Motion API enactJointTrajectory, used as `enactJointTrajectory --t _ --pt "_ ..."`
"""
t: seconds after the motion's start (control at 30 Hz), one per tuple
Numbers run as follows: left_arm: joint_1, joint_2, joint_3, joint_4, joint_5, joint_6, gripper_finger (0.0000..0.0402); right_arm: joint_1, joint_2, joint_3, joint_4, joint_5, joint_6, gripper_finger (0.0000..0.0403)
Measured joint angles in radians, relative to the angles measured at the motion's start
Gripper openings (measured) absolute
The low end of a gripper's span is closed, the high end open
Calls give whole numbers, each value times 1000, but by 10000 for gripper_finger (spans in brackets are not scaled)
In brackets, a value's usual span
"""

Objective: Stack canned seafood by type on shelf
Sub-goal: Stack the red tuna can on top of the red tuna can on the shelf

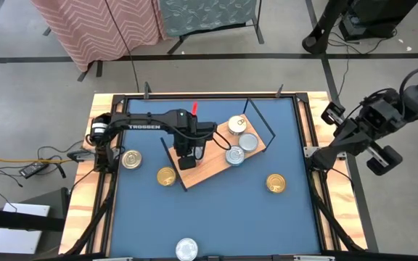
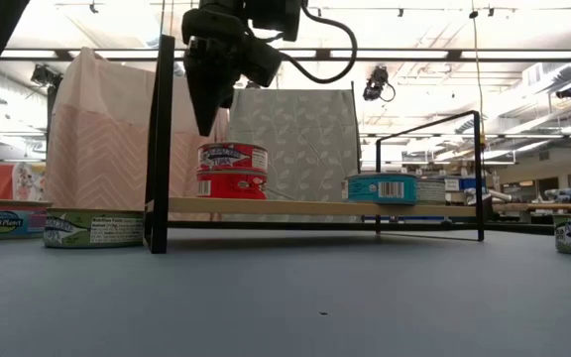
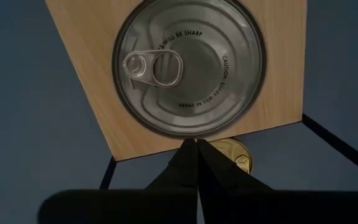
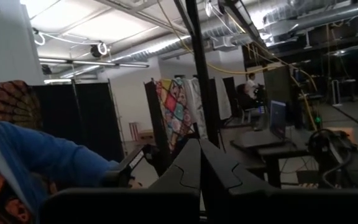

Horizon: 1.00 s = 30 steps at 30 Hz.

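Left gripper [image 3: 196, 144], fingers pressed together and empty, hangs over a silver tin [image 3: 190, 62] on the shelf [image 1: 216, 161]; judged rigid, fairly light, slick-sided, best pinched across its rim; right gripper [image 4: 199, 146] likewise closed, parked off-table.

Blue table surface with wooden rim [image 1: 216, 217] seen carrying light-wood shelf board with black wire end frames [image 1: 210, 165]. Three round tins borne on board: all silver-lidded [image 1: 248, 141], [image 1: 234, 155]. Three gold-lidded tins [image 1: 130, 159], [image 1: 166, 176], [image 1: 275, 183] and one silver-lidded tin [image 1: 186, 249] laid directly on table.
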Motion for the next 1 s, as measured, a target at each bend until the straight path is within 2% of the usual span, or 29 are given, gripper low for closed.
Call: enactJointTrajectory --t 0.3,0.47,0.63,0.77,1.0 --pt "16 0 0 -13 31 -4 0 68 -1 0 36 2 -40 7" --pt "27 -1 -25 16 108 15 0 109 -1 0 49 26 -71 7" --pt "28 0 -81 18 98 31 0 139 0 0 71 31 -89 7" --pt "28 -1 -119 -4 126 58 0 162 -1 0 81 74 -103 7" --pt "27 -1 -144 95 126 58 0 193 0 6 79 128 -125 7"
